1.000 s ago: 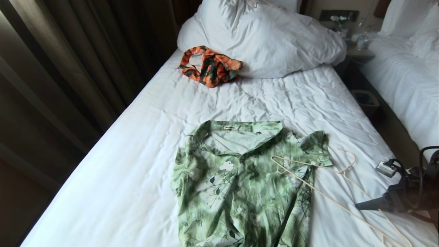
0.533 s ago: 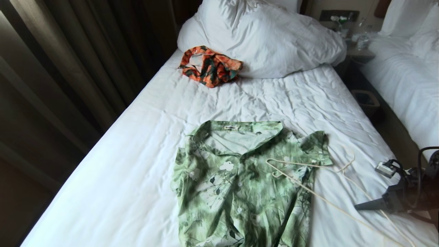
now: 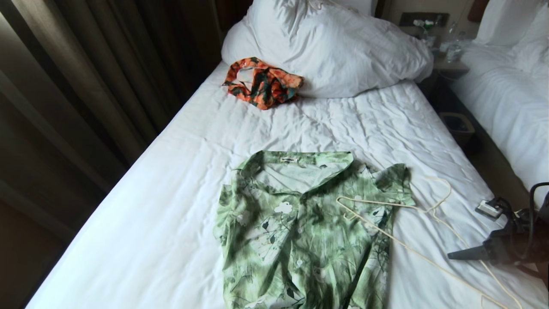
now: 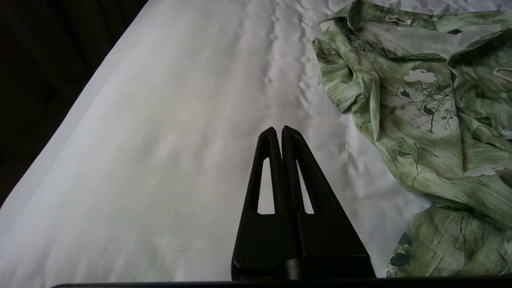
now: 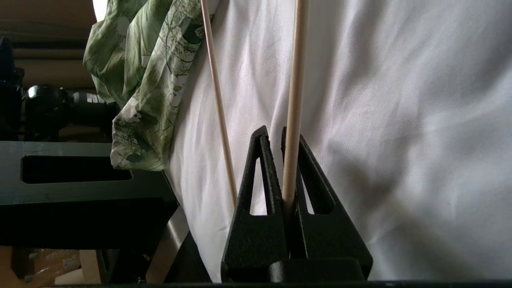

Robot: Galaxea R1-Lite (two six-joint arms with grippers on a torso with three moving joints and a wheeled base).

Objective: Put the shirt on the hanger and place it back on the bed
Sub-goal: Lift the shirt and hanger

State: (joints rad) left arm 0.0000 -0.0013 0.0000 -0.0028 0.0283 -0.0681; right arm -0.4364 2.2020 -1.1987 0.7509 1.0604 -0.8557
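Observation:
The green flower-print shirt (image 3: pixel 300 231) lies flat on the bed (image 3: pixel 171 193), collar toward the pillow. The cream hanger (image 3: pixel 386 204) rests partly on the shirt's right shoulder, its hook pointing to the right. My right gripper (image 3: pixel 449 257) comes in low from the right edge. In the right wrist view it (image 5: pixel 272 134) is shut on one thin rod of the hanger (image 5: pixel 295 100), while a second hanger rod passes beside the fingers. My left gripper (image 4: pixel 279 130) is shut and empty, hovering over bare sheet beside the shirt (image 4: pixel 420 104).
An orange, black and teal garment (image 3: pixel 262 83) lies by the bulky white duvet (image 3: pixel 334 47). Dark curtains (image 3: pixel 85 86) run along the bed's left side. On the right are a second bed (image 3: pixel 510 94), a nightstand with bottles (image 3: pixel 450 51) and a bin (image 3: pixel 459 126).
The hanger has shifted a little on the shirt and its hook now sits slightly farther right. The right wrist has edged a touch to the right. The shirt has not moved.

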